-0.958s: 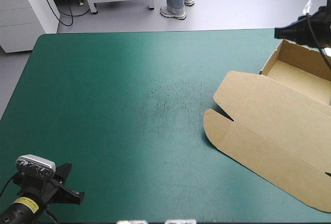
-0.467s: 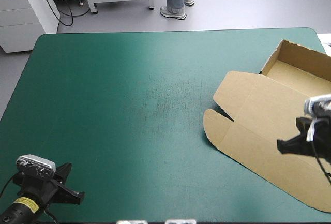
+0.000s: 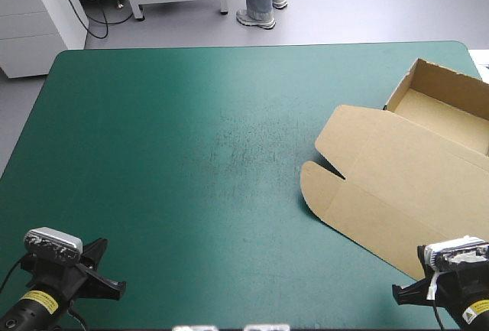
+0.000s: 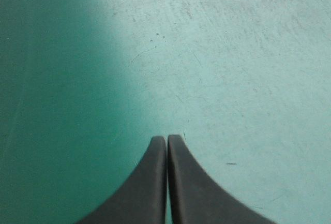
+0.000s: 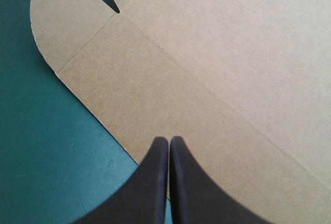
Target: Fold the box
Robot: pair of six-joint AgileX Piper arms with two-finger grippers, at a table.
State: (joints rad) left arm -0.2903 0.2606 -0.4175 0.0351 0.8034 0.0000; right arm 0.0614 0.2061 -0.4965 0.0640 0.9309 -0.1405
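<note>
Hovering left gripper [image 4: 167,137]: we see fingers pressed together.
Right gripper [image 5: 169,138]: fingers together above box [image 3: 397,186] lid.

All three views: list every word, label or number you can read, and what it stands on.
Nothing can be read.
Yellow label on the left wrist: print too small.
Yellow label on the right wrist: too small.
The box: no print shows.

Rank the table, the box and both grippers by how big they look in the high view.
1. The table, which fills most of the view.
2. The box, an open tray with its lid flat, on the table's right side.
3. The left gripper and right gripper: both small, partly cut off at the near edge and about alike, so not ranked.
</note>
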